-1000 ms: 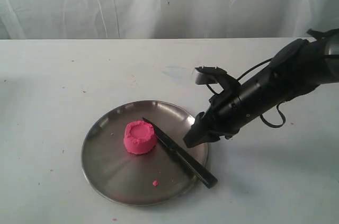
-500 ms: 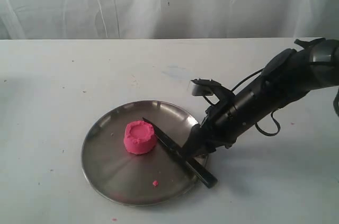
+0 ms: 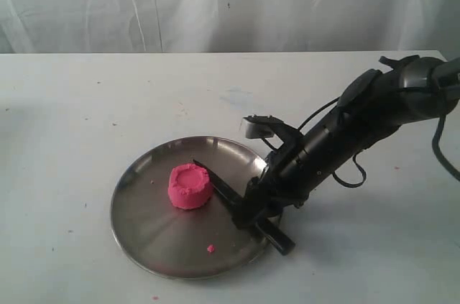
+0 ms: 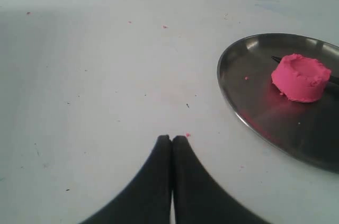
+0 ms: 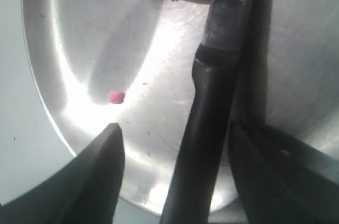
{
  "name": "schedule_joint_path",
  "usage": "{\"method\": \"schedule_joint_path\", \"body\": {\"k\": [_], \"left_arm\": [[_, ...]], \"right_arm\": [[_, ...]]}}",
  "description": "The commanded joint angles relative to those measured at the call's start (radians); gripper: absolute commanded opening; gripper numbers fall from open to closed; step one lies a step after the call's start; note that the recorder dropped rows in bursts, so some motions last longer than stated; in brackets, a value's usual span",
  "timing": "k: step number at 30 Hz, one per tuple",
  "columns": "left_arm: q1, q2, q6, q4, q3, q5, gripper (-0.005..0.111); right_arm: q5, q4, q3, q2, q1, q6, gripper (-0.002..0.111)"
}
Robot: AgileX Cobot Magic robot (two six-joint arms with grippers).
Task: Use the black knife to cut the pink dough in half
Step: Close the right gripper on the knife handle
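Observation:
The pink dough (image 3: 190, 186) is one stubby cylinder with a dented top, standing on the round steel plate (image 3: 144, 228). The black knife (image 3: 218, 186) lies on the plate beside the dough, its blade touching the dough's side and its handle end (image 3: 282, 243) over the plate's rim. My right gripper (image 3: 251, 214) is down over the handle, open, one finger on each side; in the right wrist view the handle (image 5: 204, 144) runs between the fingers (image 5: 103, 166) with gaps on both sides. My left gripper (image 4: 172, 138) is shut and empty over bare table, left of the plate (image 4: 238, 107) and dough (image 4: 300, 77).
A tiny pink crumb (image 3: 210, 249) lies on the plate near its front rim, also seen as a crumb (image 5: 116, 96) in the right wrist view. Small pink specks dot the white table. A white curtain hangs behind the table.
My right arm has come down and leftward from beside the plate's rim to straddle the knife handle. Its jaws stand wider than before. Dough and knife have not moved.

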Motion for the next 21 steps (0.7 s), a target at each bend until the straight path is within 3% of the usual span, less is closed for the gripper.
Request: {"method": "schedule_joint_path", "body": {"k": [1,13,21], "left_arm": [[0.002,-0.005,0.000,-0.006,0.004,-0.002,0.000],[0.002,-0.005,0.000,-0.006,0.004,-0.002,0.000],[0.002,-0.005,0.000,-0.006,0.004,-0.002,0.000]], "right_arm": [[-0.001,-0.015,-0.003,0.002,0.002,0.015,0.054],[-0.020,-0.085,-0.003,0.002,0.002,0.136,0.049],[-0.063,-0.094,-0.003,0.002,0.002,0.189,0.025]]}}
